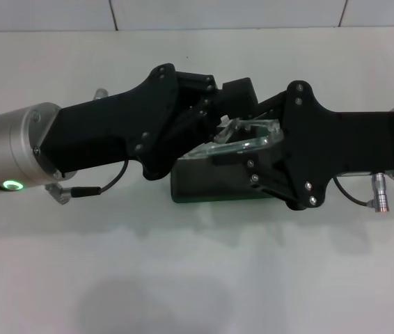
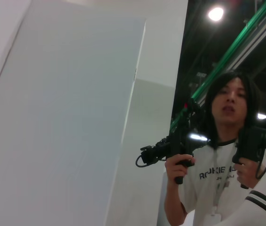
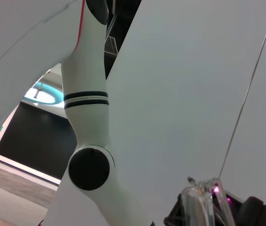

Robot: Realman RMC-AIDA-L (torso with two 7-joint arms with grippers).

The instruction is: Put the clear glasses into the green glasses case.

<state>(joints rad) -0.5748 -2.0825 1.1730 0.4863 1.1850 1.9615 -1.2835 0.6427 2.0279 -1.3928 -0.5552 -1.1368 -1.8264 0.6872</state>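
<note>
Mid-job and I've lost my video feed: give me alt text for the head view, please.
Both grippers meet at mid-table over the green glasses case, with the clear glasses held up between them well above it. The left gripper comes in from the left, the right gripper from the right. The white table carries nothing else in view.

The clear glasses look like glossy, colourless transparent plastic; the green glasses case has a smooth, faintly shiny hard shell; the bench is matt white; the left arm's cuff is brushed metal.
</note>
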